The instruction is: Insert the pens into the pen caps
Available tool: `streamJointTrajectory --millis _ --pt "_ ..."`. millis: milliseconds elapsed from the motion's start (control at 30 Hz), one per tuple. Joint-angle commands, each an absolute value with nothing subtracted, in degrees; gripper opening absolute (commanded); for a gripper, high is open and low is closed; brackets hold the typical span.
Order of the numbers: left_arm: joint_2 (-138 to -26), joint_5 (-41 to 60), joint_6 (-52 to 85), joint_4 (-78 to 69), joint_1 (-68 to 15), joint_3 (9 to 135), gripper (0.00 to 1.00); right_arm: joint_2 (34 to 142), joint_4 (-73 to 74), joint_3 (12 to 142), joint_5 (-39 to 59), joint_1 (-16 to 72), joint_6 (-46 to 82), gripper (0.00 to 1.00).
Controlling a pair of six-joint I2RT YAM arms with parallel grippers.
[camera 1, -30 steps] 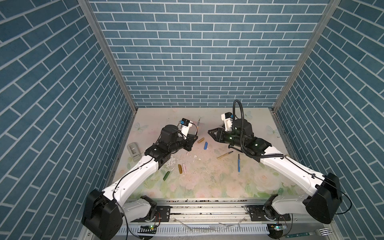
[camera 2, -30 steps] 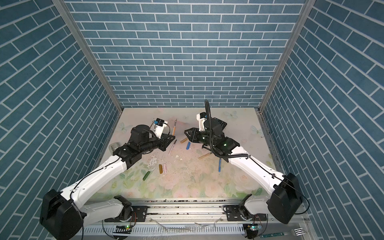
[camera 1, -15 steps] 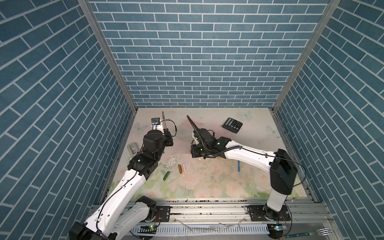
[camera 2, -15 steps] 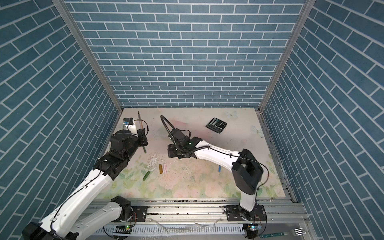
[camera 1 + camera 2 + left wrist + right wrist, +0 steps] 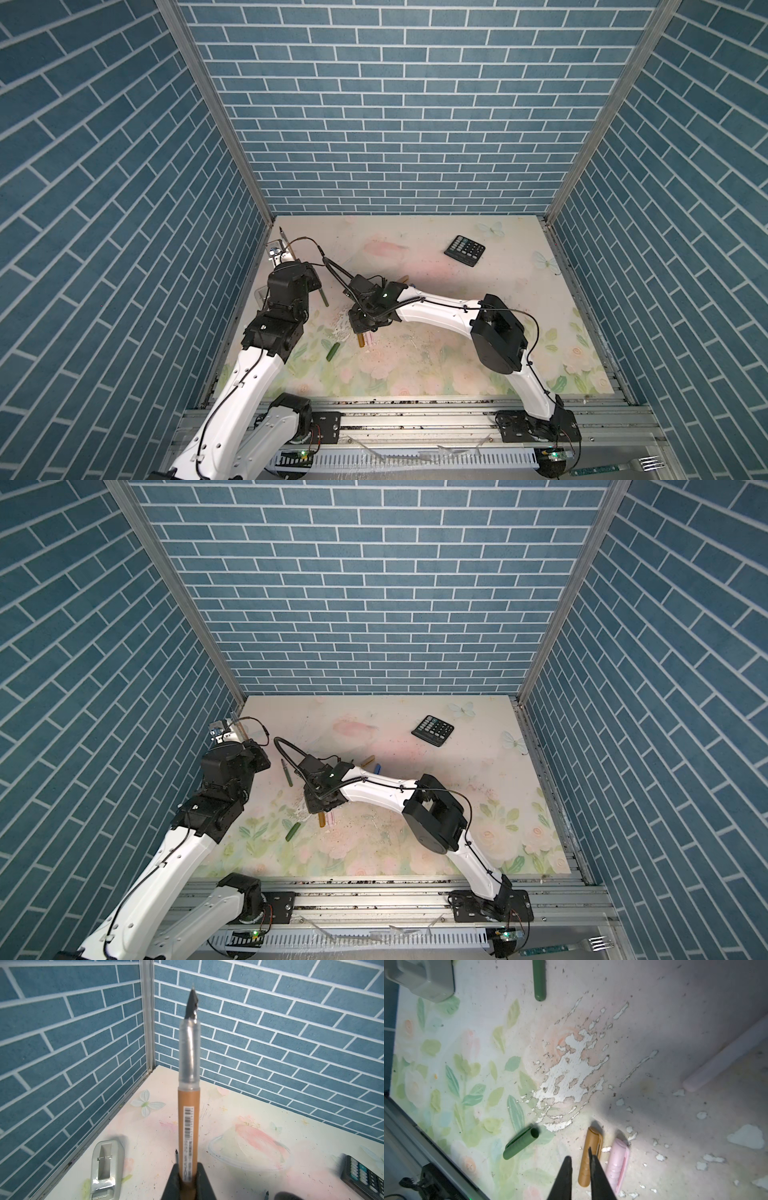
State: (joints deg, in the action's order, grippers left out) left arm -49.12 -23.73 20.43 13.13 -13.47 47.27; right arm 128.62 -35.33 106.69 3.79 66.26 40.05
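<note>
Tan pen (image 5: 188, 1126) stood tip-up at 10 o'clock on the floral table (image 5: 436, 361), clamped in the left gripper (image 5: 188, 1169). The right gripper (image 5: 579, 1154), jaws narrowly parted and empty, hung over the tan cap (image 5: 595, 1136) at 7 o'clock. A calculator (image 5: 464, 251) lay at 1 o'clock, a tape dispenser (image 5: 106, 1167) at 9. A pink cap (image 5: 617, 1161) lay just beside the tan one, at its 3 o'clock; a green cap (image 5: 521, 1144) at its 8 o'clock.
</note>
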Motion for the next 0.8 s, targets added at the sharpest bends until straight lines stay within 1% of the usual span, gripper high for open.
streamJointTrajectory --millis 0,133,767 --pt "-48.34 -23.27 21.21 13.72 -12.84 46.74 0.0 131.48 -42.76 109.98 -0.16 67.47 39.81 0.21" --pt "-48.21 -22.94 21.16 13.57 -12.83 46.6 0.0 133.6 -46.24 112.79 -2.18 67.8 39.58 0.24" --pt "-48.63 -21.56 21.09 12.65 -12.88 46.23 0.0 136.75 -45.82 114.04 0.11 67.86 38.86 0.24"
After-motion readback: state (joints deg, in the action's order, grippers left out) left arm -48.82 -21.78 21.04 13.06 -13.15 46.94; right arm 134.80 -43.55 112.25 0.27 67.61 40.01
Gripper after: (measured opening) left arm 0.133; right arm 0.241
